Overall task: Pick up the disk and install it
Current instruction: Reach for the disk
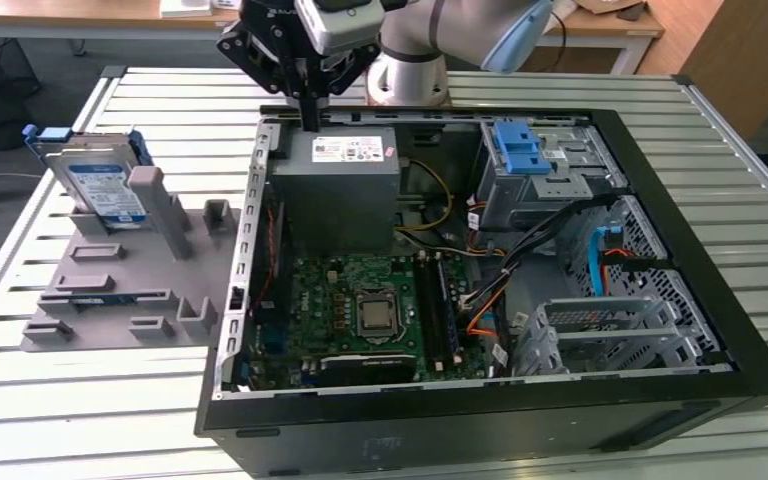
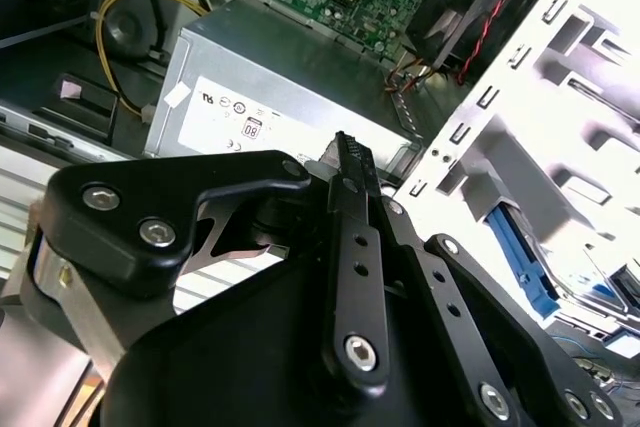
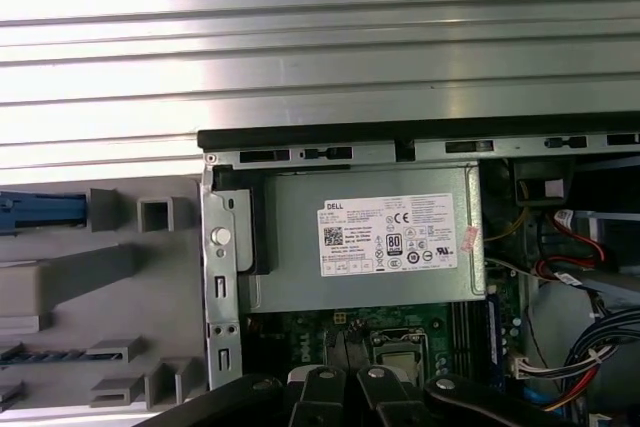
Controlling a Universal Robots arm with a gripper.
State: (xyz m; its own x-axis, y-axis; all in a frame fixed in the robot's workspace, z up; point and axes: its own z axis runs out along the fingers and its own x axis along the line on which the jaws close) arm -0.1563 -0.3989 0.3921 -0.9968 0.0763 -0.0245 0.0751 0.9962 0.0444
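The gripper hangs at the far edge of the open computer case, just above the grey power-supply box. Its 2 fingers are pressed together and there is nothing between them. The disk stands upright in the grey holder on the slatted table, at the exterior view's left, outside the case and well apart from the gripper.
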